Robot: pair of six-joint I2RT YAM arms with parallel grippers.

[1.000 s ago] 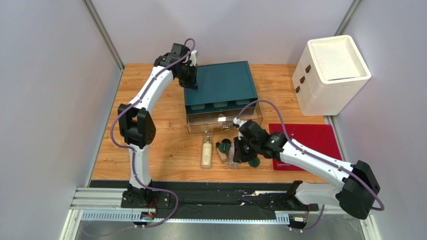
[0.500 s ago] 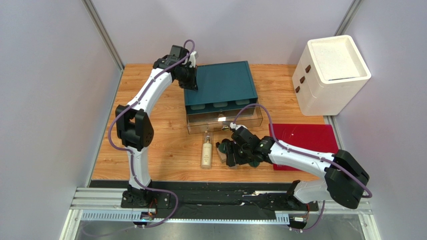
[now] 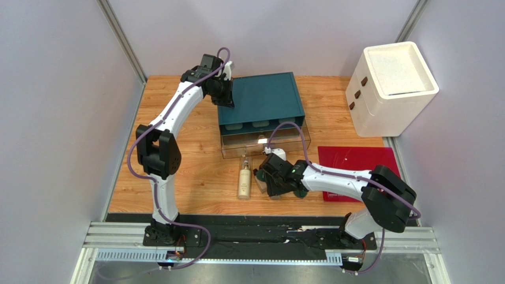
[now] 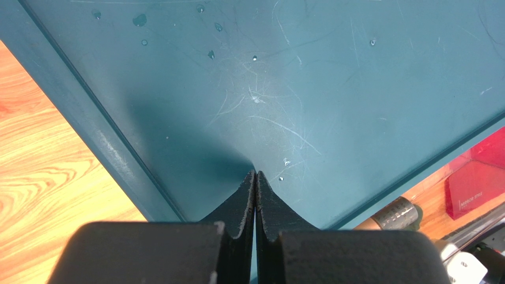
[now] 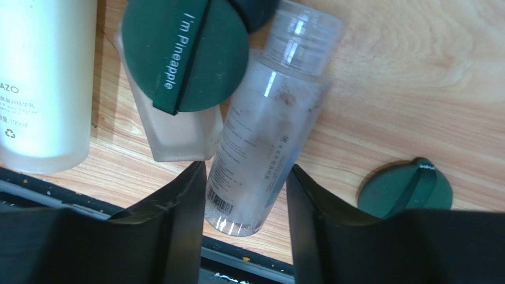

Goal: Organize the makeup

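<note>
Clear bottle (image 5: 261, 124) lies on the wood table (image 5: 403, 71) in front of the teal box (image 3: 261, 97), just beside a frosted bottle (image 5: 178, 139) with a green disc (image 5: 184, 50) on it. We note the right gripper (image 5: 244, 174) spread, straddling the clear bottle, with slim gaps either side. Left gripper (image 4: 255, 177) is clenched empty, tips on the teal box top.

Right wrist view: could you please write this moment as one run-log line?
right pincer open, straddling base of lying clear bottle | left pincer shut, tips at teal box top | nothing gripped
</note>
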